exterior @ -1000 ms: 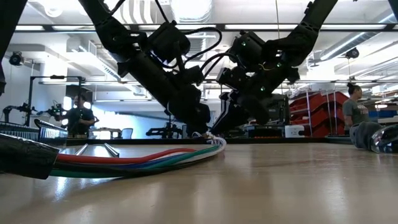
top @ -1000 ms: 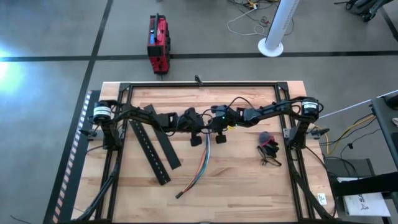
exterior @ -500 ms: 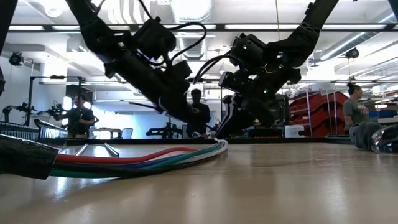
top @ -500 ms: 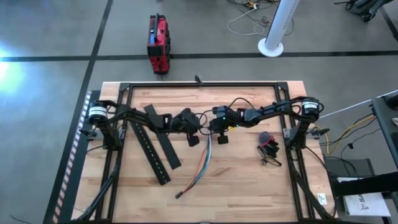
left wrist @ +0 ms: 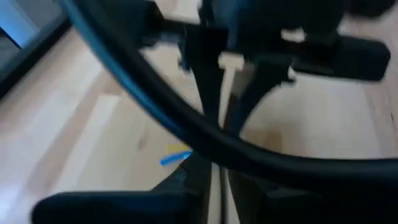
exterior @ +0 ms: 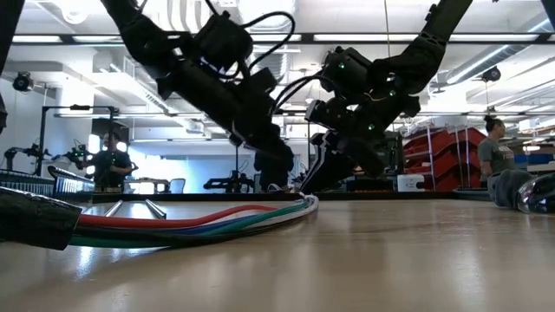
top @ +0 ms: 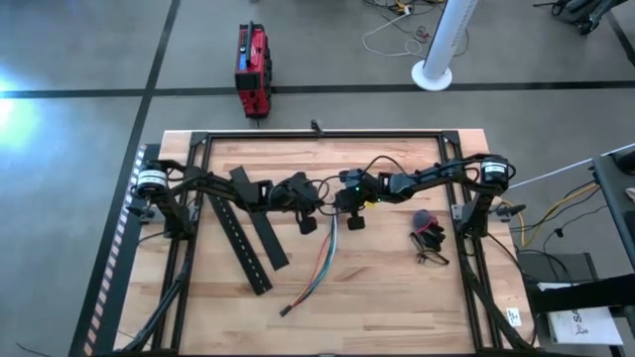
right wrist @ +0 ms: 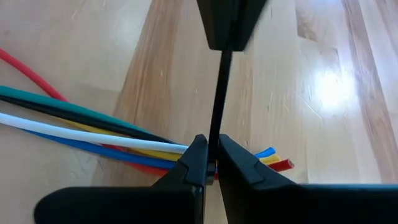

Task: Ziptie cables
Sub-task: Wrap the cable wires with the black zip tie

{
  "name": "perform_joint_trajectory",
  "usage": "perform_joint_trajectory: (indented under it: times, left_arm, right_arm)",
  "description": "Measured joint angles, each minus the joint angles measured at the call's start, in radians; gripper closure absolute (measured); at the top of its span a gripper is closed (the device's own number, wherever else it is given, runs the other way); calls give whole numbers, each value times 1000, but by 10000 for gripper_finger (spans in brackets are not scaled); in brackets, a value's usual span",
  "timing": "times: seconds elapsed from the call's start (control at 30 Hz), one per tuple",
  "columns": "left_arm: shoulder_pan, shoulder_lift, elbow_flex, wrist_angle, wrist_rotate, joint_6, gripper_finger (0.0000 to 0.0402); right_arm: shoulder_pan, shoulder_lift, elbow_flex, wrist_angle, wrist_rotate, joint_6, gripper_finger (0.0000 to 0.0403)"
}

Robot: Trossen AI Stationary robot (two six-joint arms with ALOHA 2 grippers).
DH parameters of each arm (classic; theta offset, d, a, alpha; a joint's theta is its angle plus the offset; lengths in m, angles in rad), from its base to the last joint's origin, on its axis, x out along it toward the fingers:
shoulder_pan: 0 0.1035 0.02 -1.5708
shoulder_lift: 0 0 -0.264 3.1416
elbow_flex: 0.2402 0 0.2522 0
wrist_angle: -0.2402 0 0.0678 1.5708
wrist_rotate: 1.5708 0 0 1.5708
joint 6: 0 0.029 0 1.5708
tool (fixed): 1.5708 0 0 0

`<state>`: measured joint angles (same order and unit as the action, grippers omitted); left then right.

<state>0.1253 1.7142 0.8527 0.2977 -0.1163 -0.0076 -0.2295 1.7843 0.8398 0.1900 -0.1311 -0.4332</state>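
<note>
Light wood table (top: pixel 397 288) inside a black frame, sitting on a grey floor. Red case (top: pixel 252 69) and a white pole base (top: pixel 434 71) lying past the far edge. Low view is showing a workshop behind, people standing at benches.

Cables (top: pixel 319 266) lying mid-table, running from the grippers toward the front edge. Two black bars (top: pixel 246 236) lying left of them; dark glove and glasses to the right.

Right gripper (right wrist: pixel 211 160) is pinching a thin black strip (right wrist: pixel 218 99) just at the cable ends, fingers nearly touching. Left gripper (top: pixel 309 223) is hovering beside it; it's nearly shut, though its wrist view is blurred and blocked by a black hose (left wrist: pixel 155 106).
</note>
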Motion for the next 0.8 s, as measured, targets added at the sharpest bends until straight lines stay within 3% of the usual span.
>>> perform_joint_trajectory:
  times: [0.4,0.57,0.8]
  left_arm:
    - [1,22,36,-23,-3,18,264]
    - [1,112,61,-7,29,-25,265]
    - [-1,206,169,-55,18,45,298]
  right_arm:
    - [0,0,0,6,0,3,394]
    - [0,0,0,10,0,3,394]
    - [0,1,0,-3,2,3,394]
